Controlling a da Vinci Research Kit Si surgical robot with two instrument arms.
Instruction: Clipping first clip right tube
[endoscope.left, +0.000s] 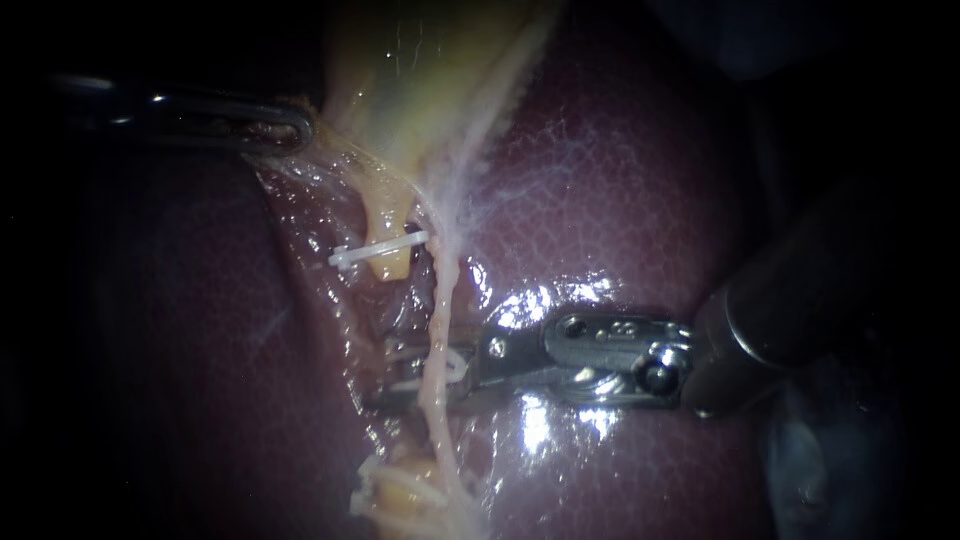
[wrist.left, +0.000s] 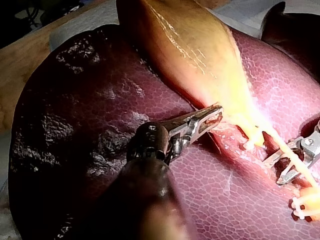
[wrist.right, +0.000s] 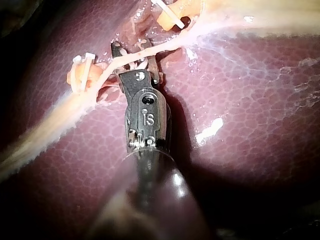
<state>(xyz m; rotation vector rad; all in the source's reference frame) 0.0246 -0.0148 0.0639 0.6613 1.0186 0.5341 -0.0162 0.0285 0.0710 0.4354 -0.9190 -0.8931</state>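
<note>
The right tube (endoscope.left: 440, 300) is a pale pink strand running down from the yellow gallbladder (endoscope.left: 420, 70) over the dark red liver (endoscope.left: 620, 180). My right instrument (endoscope.left: 385, 377) reaches in from the right with open jaws passing behind this tube; a white clip (endoscope.left: 447, 370) shows between them at the tube. The right wrist view shows the same jaws (wrist.right: 134, 54), both passing under the tube (wrist.right: 165, 47). My left instrument (endoscope.left: 300, 128) is shut on the gallbladder's edge at the upper left, also seen in its wrist view (wrist.left: 216, 115).
One white clip (endoscope.left: 378, 252) crosses a yellow stump left of the tube. Further white clips (endoscope.left: 400, 490) sit on a yellow stump near the lower end, beside my right instrument's jaws (wrist.right: 82, 67). Glossy liver surface surrounds everything.
</note>
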